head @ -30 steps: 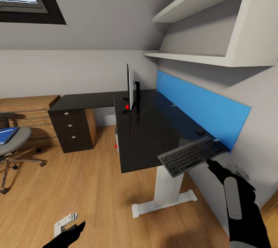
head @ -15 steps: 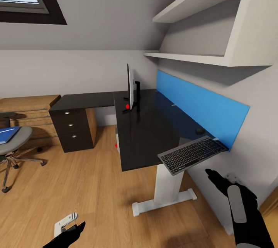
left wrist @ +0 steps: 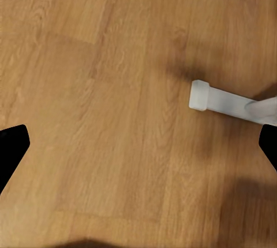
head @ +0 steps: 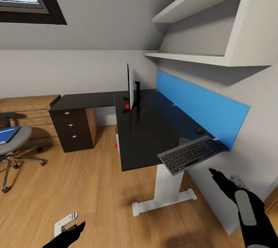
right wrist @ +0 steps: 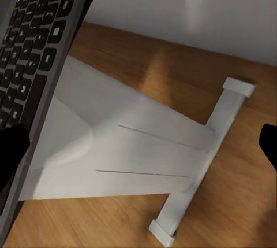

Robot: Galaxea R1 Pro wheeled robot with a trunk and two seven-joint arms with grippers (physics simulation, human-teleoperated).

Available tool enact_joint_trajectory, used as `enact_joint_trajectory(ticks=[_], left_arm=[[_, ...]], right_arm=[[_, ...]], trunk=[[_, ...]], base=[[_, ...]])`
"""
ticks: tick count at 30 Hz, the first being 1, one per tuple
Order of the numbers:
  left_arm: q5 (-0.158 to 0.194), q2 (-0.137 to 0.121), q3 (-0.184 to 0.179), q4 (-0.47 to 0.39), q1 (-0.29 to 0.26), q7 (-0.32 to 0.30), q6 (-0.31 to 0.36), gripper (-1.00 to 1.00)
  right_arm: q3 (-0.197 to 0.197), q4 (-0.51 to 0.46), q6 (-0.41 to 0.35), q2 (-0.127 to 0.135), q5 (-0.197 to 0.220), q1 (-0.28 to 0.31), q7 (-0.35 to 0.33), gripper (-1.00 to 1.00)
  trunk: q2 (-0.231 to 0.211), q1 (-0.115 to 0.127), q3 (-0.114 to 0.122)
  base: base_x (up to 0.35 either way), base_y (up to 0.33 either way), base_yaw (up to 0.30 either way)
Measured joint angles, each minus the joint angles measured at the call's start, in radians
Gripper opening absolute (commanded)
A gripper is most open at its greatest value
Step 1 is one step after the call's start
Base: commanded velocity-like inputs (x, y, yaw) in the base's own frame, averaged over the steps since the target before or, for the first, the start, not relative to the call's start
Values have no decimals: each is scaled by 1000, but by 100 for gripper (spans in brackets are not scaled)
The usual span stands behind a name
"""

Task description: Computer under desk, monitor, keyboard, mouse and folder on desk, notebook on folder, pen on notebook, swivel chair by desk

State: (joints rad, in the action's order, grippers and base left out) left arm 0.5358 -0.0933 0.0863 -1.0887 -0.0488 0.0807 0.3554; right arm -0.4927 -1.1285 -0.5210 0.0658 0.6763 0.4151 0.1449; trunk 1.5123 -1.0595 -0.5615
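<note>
At the far left the swivel chair stands well apart from the table, with the blue folder on its seat, so that step is not yet done; your left gripper hangs low over the wood floor, and in the left wrist view its jaws stand wide apart with nothing between them, a white table foot lying beyond; further right the drawer unit sits under the table's left wing, and the grey computer shows beneath the table top with its red light; the monitor stands edge-on on the table's far part; the step in hand, I judge, is the keyboard; it lies on the table's near right corner, hanging well over the near edge, against the blue wall panel and well apart from the monitor; the mouse sits just beyond it by the panel; your right gripper is just near of the keyboard and apart from it, jaws spread and empty, the keyboard's edge showing close by one finger in the right wrist view; next you likely need to take the overhanging end and slide or carry the keyboard farther onto the table toward the monitor; mind that a nudge at that end could tip it off the edge
</note>
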Motion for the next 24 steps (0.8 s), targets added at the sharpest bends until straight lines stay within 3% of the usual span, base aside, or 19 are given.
enact_joint_trajectory(ticks=[6,12,21,24], left_arm=[[1,0,-1,0,0,0,0,100],[1,0,-1,-3,0,-1,0,100],[2,1,-1,-8,0,-2,0,100],[1,4,-1,-10,0,1,-1,100]], right_arm=[[-1,1,9,-1,81,0,-39,100],[5,-1,5,5,231,0,-155,100],[3,-1,-13,5,258,0,-175,100],[2,0,-20,5,261,0,-177,100]], trunk=[[0,0,0],[0,0,0],[0,0,0],[21,-11,-9]], base=[[0,0,0],[0,0,0],[0,0,0],[0,0,0]])
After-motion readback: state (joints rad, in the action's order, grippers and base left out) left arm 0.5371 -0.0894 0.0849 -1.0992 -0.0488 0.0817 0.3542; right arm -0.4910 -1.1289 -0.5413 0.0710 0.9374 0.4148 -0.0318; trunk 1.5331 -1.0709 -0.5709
